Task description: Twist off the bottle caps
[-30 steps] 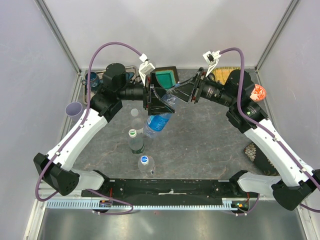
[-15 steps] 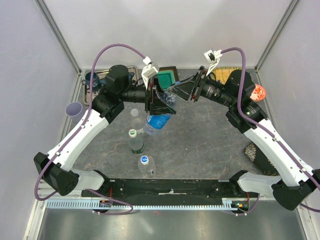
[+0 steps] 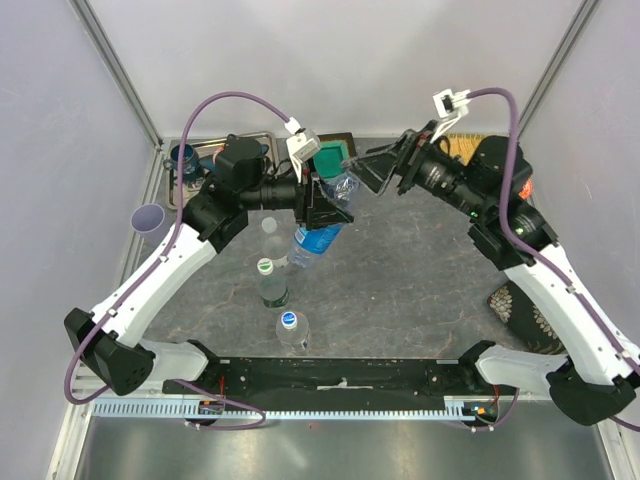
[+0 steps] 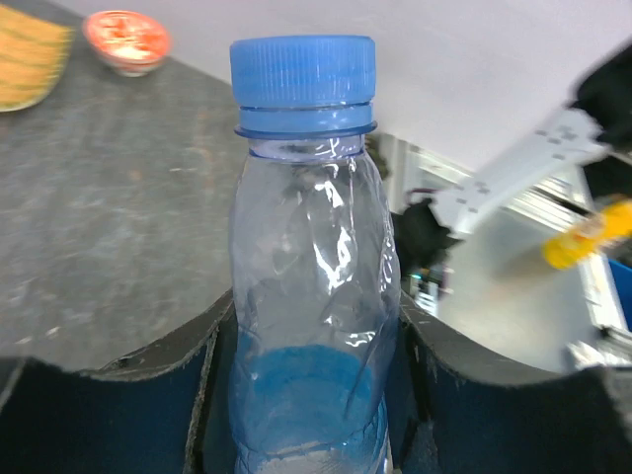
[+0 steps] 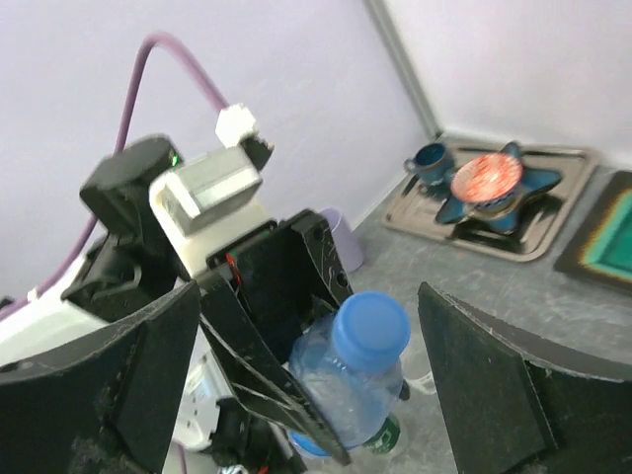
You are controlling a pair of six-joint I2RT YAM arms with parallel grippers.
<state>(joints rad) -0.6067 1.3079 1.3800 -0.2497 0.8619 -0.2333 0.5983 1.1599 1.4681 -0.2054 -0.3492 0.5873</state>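
Clamped bottle [image 4: 311, 296]; cap [image 4: 303, 69] (blue) stands clear.

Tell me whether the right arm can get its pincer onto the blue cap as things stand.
Probably yes. The right pincer is open, facing the blue cap with nothing between them. The left pincer grips the blue-tinted bottle below the neck, leaving the cap bare.

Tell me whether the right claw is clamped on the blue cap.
No: the right claw stands wide open, its fingers clear of the blue cap on either side.
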